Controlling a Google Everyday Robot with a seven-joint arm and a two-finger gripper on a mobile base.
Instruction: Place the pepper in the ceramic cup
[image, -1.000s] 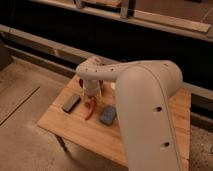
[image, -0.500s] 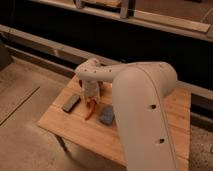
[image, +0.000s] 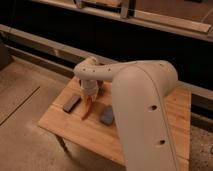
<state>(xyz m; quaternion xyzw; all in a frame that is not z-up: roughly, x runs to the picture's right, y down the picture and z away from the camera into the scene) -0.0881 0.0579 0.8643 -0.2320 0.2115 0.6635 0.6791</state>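
The pepper (image: 87, 108), slim and red-orange, lies slanted on the left half of a wooden table (image: 75, 131), its pointed tip aimed at the near edge and its far end disappearing under the gripper (image: 90, 96). The gripper stands directly over that far end, fingers drawn fully together and apparently pinching the pepper there (the contact itself is partly hidden by the wrist).

Just left of the pepper, apart from it, a dark block (image: 71, 102) lies flat close to the table's left edge. Just right of the pepper sits a blue-grey lump (image: 107, 115), also apart from it. Between the pepper's tip and the near edge runs a strip of bare wood.

The robot's bulky white arm (image: 145, 110) reaches in from the near right and covers the middle of the tabletop, walling off the pepper's right side. Beyond the arm, the table's far right corner shows bare planks.

The table's left corner juts over a speckled concrete floor (image: 25, 100), which lies open to the left. Along the far side runs a pale ledge (image: 45, 47) below a dark wall, near the table's far edge.
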